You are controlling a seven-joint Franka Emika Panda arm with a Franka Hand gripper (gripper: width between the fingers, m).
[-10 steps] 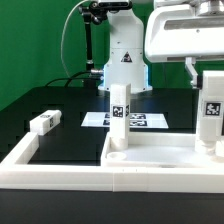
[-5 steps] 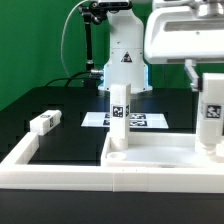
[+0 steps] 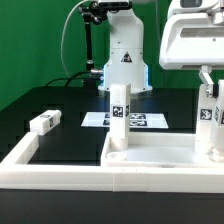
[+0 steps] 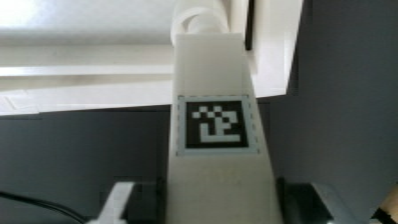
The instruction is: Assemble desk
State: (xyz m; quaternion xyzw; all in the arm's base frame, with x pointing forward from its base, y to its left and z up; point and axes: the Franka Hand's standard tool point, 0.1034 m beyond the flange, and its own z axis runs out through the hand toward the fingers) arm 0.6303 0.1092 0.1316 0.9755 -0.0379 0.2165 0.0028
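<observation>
On tabletop (image 3: 160,152): 1 free leg (image 3: 120,112), 1 gripped leg (image 3: 209,122) | off: 1 leg (image 3: 45,122)

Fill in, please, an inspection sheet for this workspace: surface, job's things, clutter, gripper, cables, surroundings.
Surface: black table, framed by a white rim; marker board lies flat on it.
Job's things: tabletop panel against the rim; upright leg stands on it; loose leg lies on the table at the exterior view's left; held leg upright at the panel's end, exterior view's right.
Clutter: nothing seen.
Gripper: gripper, jaws closed on the held leg.
Cables: black cable hangs near the robot base, away from the parts.
Surroundings: green backdrop; robot base behind the marker board.
</observation>
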